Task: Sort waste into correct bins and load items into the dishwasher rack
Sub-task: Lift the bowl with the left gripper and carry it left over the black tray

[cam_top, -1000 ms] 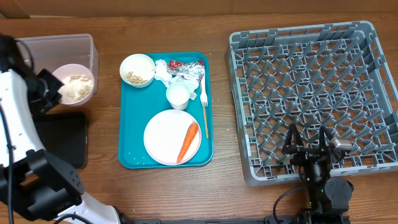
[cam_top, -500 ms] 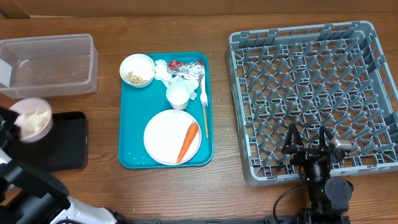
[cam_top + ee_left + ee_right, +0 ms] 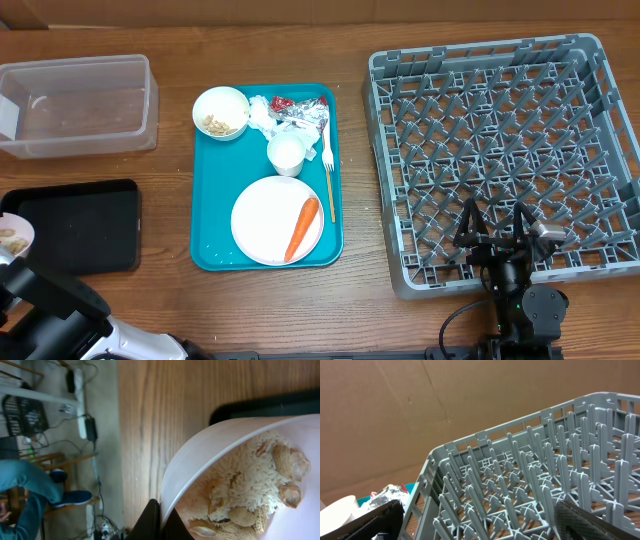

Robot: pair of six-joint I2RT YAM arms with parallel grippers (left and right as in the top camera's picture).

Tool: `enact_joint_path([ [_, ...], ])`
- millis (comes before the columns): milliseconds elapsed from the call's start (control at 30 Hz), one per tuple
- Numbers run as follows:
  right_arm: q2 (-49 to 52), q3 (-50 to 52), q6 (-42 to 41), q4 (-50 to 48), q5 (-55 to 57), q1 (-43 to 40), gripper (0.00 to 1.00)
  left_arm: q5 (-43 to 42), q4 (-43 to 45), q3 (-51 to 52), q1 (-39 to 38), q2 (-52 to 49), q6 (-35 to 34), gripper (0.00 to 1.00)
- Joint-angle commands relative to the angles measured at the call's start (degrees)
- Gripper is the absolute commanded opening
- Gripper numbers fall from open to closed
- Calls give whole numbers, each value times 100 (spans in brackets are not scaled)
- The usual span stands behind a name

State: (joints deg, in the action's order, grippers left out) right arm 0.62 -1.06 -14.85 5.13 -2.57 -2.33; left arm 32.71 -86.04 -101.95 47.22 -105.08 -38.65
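Swung from clear tub to beside black tray, left tool pinching bowl, food bits undumped; right tool spread.

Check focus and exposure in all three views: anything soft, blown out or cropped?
Overhead: sharp, evenly lit; the small bowl is cropped by the left edge. Left wrist: the bowl is close up, its near rim pale and washed out, food bits legible. Right wrist: dishwasher rack sharp enough; right gripper fingers dark and blurred at the bottom corners.
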Motion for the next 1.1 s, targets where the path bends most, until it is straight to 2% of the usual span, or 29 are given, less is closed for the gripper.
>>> enact_joint_path([
  [0,-46,59,-20,-48,-4,-33,100,780,-13,-116,-37,-59,-319,4],
  [233,-46,59,-20,-48,-4,-33,100,1248,-7,-70,-39,-68,-511,4],
  [567,-46,59,-20,-48,-4,-33,100,1384,63,-46,-122,-459,-507,4],
  [733,-46,59,-20,-48,-4,-33,100,1436,39,-46,-313,-879,-507,4],
  [1067,-46,59,-20,-48,-4,-33,100,2179,35,-46,-756,-1182,-531,4],
])
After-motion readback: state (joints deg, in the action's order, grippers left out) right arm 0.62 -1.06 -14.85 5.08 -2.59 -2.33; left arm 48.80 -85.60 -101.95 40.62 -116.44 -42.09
